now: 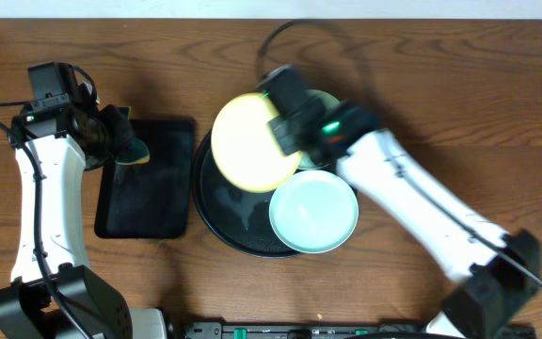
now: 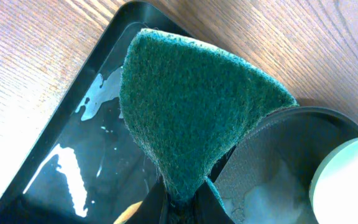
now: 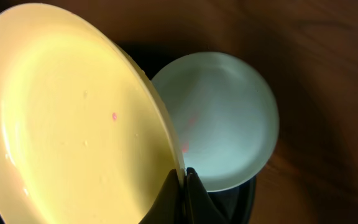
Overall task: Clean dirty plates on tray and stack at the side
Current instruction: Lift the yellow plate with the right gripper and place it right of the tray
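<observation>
While the right gripper is clenched on the rim of the pale yellow round plastic plate, that plate hangs tilted over the upper-left part of the large round glossy black tray, its edge reaching past the tray's rim in the overhead view. One light aqua-blue plastic plate lies flat at the tray's lower right, overhanging the rim there. A second aqua plate sits at the tray's upper right, mostly hidden under the right arm. Over on the left, the left gripper is clamped on a dark green scouring sponge, pinching its middle so the pad fans out above the smaller rectangular black tray, which shows wet streaks. Both trays rest side by side on the wooden table.
</observation>
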You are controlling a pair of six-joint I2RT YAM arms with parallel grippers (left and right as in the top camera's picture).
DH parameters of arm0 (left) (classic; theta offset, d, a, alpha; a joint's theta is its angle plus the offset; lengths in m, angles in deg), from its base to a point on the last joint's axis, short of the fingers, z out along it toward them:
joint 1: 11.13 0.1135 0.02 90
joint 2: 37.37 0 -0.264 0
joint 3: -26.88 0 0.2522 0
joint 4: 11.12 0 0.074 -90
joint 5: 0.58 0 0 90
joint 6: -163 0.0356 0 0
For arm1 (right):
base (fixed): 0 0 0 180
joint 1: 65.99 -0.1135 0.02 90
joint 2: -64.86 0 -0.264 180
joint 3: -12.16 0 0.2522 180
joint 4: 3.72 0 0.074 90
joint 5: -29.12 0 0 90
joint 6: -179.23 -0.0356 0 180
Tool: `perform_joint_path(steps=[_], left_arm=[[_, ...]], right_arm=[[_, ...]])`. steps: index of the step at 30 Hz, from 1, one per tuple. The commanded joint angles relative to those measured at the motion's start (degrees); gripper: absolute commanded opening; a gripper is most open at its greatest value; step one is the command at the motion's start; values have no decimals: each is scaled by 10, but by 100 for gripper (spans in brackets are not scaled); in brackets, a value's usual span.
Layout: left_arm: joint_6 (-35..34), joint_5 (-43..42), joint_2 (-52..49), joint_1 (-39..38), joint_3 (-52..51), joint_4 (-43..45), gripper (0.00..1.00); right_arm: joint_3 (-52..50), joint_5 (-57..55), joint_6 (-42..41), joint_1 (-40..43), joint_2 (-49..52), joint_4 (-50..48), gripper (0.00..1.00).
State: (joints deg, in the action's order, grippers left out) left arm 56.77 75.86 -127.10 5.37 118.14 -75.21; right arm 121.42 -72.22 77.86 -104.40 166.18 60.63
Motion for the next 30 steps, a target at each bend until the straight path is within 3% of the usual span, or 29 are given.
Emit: perform_joint_path(steps=[1,16,30], left_arm=[[12,2,-1,2,-4,0,8],[12,2,-1,2,-4,0,8],[12,2,-1,2,-4,0,8]], right_arm=[[10,162,-15,89,-53,11,1],[-27,184,-17,436,-79,143,1],[-266,167,-10,475,-79,-45,1]])
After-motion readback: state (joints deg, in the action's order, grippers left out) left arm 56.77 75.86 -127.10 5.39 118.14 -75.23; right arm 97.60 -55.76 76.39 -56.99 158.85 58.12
